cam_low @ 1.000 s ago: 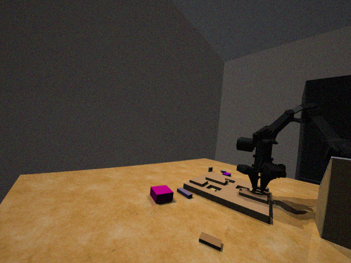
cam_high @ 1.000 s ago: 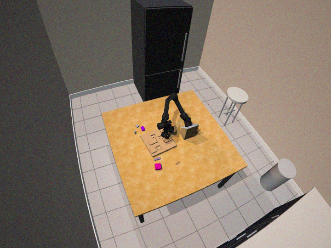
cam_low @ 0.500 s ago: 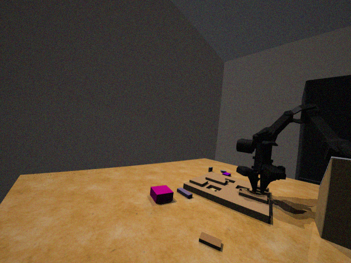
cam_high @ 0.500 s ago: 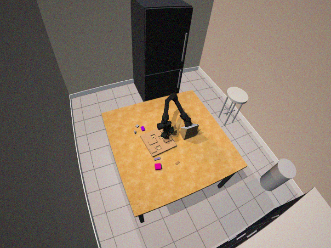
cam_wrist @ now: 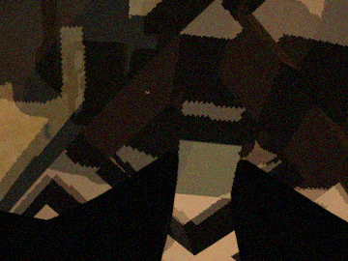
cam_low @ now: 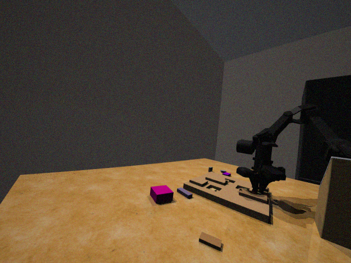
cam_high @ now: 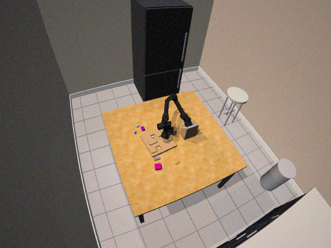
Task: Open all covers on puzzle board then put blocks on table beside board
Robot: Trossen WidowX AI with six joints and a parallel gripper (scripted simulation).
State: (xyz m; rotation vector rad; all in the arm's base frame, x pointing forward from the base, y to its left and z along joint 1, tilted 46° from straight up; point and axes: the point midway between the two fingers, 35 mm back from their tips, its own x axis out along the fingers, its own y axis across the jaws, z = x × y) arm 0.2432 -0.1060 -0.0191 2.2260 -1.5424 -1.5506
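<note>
"State of the claw (cam_high: 165, 136) (cam_low: 257, 192) (cam_wrist: 209, 161)?"

"Clenched on a grey-green block (cam_wrist: 209, 169). In the wrist view, one fingertip meets each side of it."

"Position?"

"Low over the puzzle board (cam_high: 167, 146) (cam_low: 238, 199) (cam_wrist: 202, 247), pointing down, behind a raised tan cover (cam_low: 253, 195) in the exterior view. I cannot tell whether the block has left its well; the fingers hide that in the outside views."

"Condition of the board?"

"Flat on the bench (cam_high: 200, 165) (cam_low: 85, 212) (cam_wrist: 14, 140). A square well (cam_high: 158, 147) (cam_low: 214, 187) lies uncovered, with another raised cover (cam_low: 198, 180) beside it."

"Items off the board?"

"A magenta block (cam_high: 157, 166) (cam_low: 161, 194) rests on the bench, with a lavender bar (cam_high: 156, 158) (cam_low: 184, 193) between it and the board. A small tan piece (cam_high: 177, 162) (cam_low: 210, 239) lies apart from them. Near another side sit a purple block (cam_high: 142, 128) (cam_low: 226, 174) and two small grey pieces, one flat (cam_high: 137, 126) (cam_low: 223, 171), one upright (cam_high: 134, 132) (cam_low: 210, 169)."

"Further out?"

"A box-like object (cam_high: 190, 131) (cam_low: 336, 197) stands on the bench near the board. Beyond the bench are a tall black fridge (cam_high: 168, 42) (cam_low: 328, 127) and a white-topped stool (cam_high: 237, 95)."
</note>
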